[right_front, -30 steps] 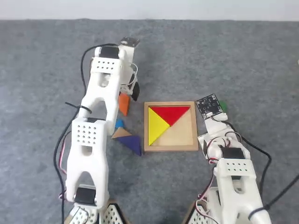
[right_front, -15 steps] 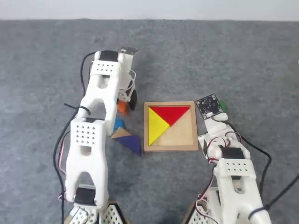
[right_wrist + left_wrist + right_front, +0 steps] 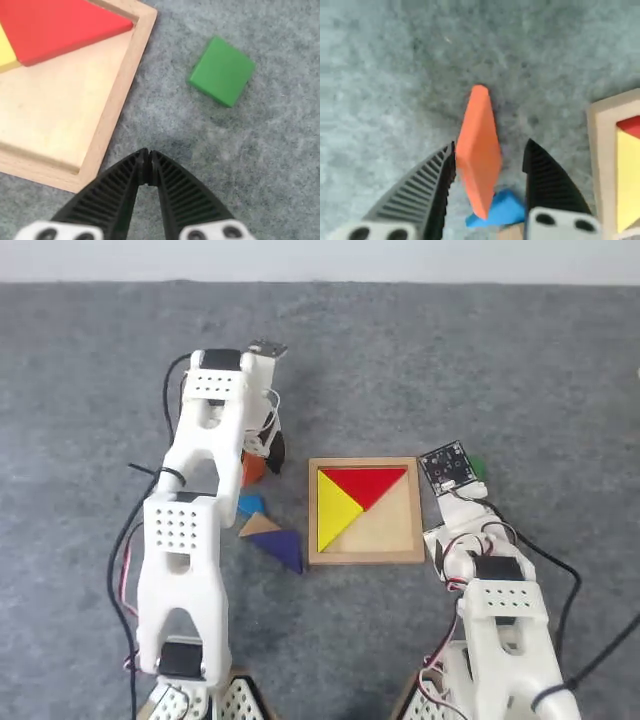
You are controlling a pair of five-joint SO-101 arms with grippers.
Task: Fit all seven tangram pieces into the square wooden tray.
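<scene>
The square wooden tray (image 3: 365, 462) holds a red triangle (image 3: 365, 483) and a yellow triangle (image 3: 335, 508). Left of it, my left gripper (image 3: 491, 144) stands open around the orange piece (image 3: 477, 150). That piece is tipped up on edge, leaning on one finger (image 3: 442, 172), with a gap to the other finger. A blue piece (image 3: 502, 209) lies just in front of it. Blue (image 3: 250, 505), tan (image 3: 260, 525) and purple (image 3: 282, 548) pieces lie on the mat by the tray's left side. My right gripper (image 3: 148, 152) is shut and empty beside the tray's right rim (image 3: 122, 95), short of the green square (image 3: 221, 71).
Grey felt mat (image 3: 480, 360) covers the table, with open room behind and to the far right of the tray. The tray's lower right half (image 3: 390, 525) is bare wood. Cables trail from both arms near the front edge.
The left arm has swung a little to the left and toward the front. The orange piece shifted left with it and went from lying flat to standing tilted between the fingers. The right arm kept still.
</scene>
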